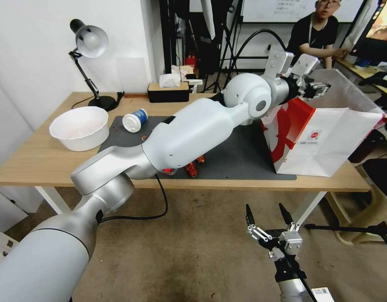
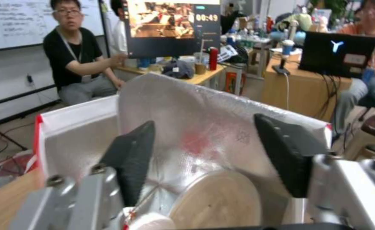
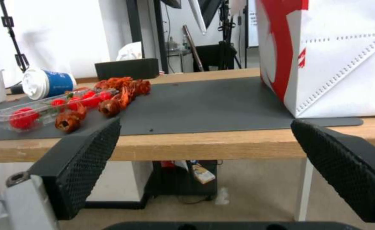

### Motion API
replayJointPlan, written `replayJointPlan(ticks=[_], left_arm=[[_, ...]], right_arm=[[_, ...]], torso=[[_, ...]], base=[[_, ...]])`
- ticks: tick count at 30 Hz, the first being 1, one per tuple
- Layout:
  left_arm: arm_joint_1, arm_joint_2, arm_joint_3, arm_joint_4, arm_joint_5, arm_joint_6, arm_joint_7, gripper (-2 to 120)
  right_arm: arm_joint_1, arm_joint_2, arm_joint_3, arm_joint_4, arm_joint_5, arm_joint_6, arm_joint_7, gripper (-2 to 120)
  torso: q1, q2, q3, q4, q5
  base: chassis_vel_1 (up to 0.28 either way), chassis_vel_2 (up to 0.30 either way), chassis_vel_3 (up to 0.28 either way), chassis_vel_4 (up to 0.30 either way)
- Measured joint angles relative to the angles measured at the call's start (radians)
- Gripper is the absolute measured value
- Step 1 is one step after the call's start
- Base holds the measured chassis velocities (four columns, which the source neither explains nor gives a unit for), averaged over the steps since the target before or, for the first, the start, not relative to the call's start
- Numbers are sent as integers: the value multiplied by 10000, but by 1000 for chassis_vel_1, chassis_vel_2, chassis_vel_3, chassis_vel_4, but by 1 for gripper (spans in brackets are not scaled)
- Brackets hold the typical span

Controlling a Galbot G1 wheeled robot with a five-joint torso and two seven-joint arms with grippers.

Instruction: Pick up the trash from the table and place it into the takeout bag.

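Left gripper hangs over the open takeout bag, fingers spread wide and holding nothing; a beige round bowl lies inside. On the table sit a white cup with blue label and a white bowl. Right gripper waits low, agape, empty.

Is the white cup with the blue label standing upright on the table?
No. In the head view the white cup with blue label lies on its side on the dark grey mat.

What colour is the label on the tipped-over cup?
Blue, on the white cup; clearest in the right wrist view.
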Motion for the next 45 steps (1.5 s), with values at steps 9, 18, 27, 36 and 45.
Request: replayJointPlan(ticks=[9,18,27,36,45], left_arm=[[77,98,-180,-307,-136,2,-413,93],[1820,2277,-1642,-1976,-317,-38,-829,100],[5583,4357,-4340,-4877,1887,-136,-760,100],[8783,5191,-6288,-6450,4921,-575,-1134,100],[12088,5065,-8023,-7692,5932,-1128,-1908,100]], right_arm=[[54,-33,-49,-5,18,3,8,100],[333,-226,-9,-109,311,-95,34,100],[572,-453,-55,-295,410,-212,29,100],[472,-575,-85,-352,529,-143,-25,100],[90,-526,-121,-111,334,129,-60,100]], torso=[[-1,0,0,-2,0],[0,0,0,0,-5],[0,0,0,0,-5],[-1,-1,-1,1,-3],[-2,-1,-1,1,-1]], base=[[0,0,0,0],[0,0,0,0],[0,0,0,0],[0,0,0,0],[0,0,0,0]])
